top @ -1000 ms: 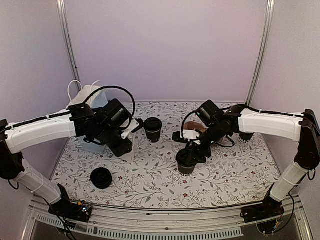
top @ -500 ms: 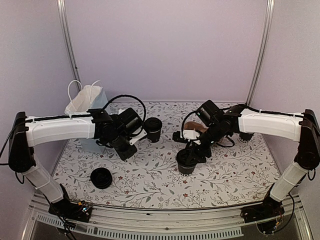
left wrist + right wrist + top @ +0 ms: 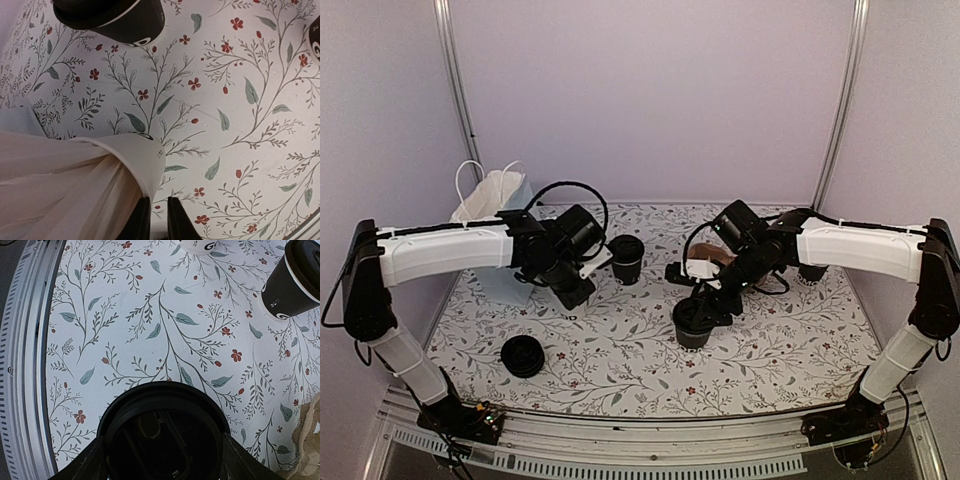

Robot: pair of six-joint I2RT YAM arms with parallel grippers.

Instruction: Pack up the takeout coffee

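A white bag (image 3: 490, 200) stands at the bench's (image 3: 620, 370) left rear. The left jaws sit nearly together at the rim of a white paper cup; I cannot tell whether they pinch it. A pile of lids (image 3: 523, 355) lies front left. A lidded cup (image 3: 625, 257) stands mid-bench. Right of centre, the right jaws clasp the coffee (image 3: 162, 440), which is upright.

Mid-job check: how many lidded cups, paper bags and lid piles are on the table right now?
Lidded cup: 2, one mid-table, one further right and nearer the front
White paper bag: 1
Pile of lids: 1
Total: 4
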